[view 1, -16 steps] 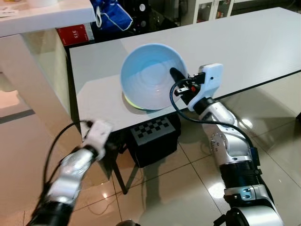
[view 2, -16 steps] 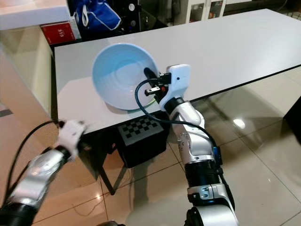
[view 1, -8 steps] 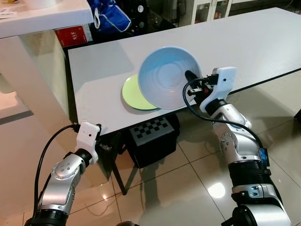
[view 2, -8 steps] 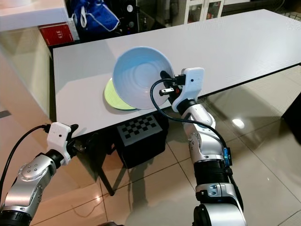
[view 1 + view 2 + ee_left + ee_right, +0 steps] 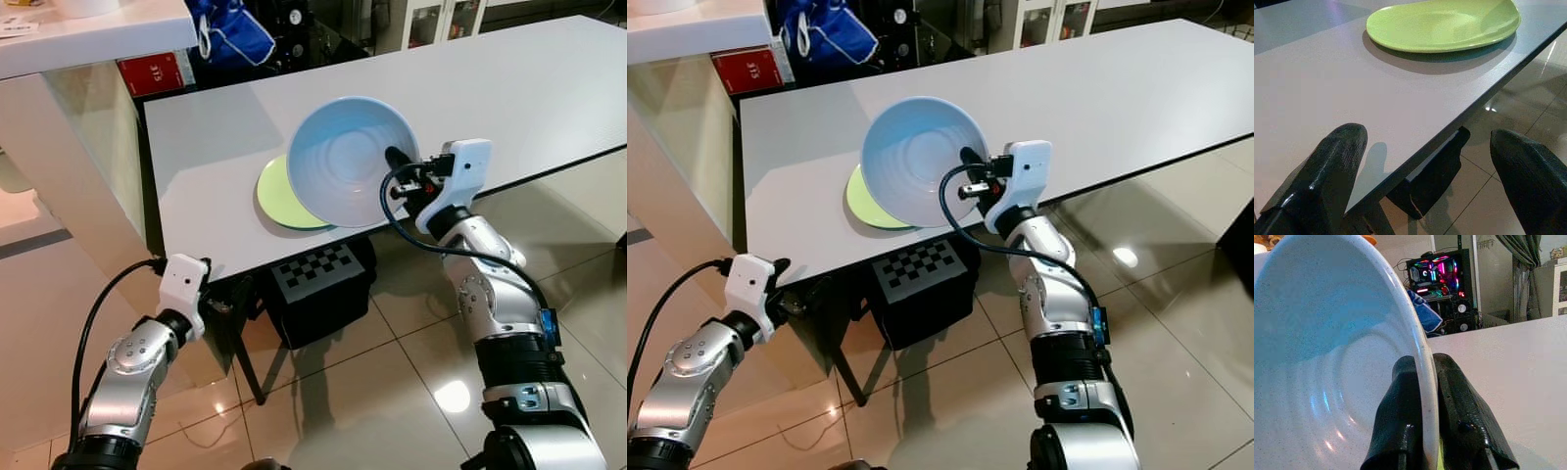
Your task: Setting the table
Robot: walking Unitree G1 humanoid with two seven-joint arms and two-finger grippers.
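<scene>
The grey worktop (image 5: pixel 549 88) carries a green plate (image 5: pixel 279 196) near its front edge. Your right gripper (image 5: pixel 1422 396) pinches the tilted blue bowl (image 5: pixel 348 162) by its rim, seemingly above the plate; level it, then lower it centred. Your left gripper (image 5: pixel 1425 161) idles, fingers wide.

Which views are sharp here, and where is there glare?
Both eye views are sharp; ceiling light glares off the floor tiles. Left wrist view: green plate crisp, near fingers soft. Right wrist view: light blue bowl shows small highlights.
</scene>
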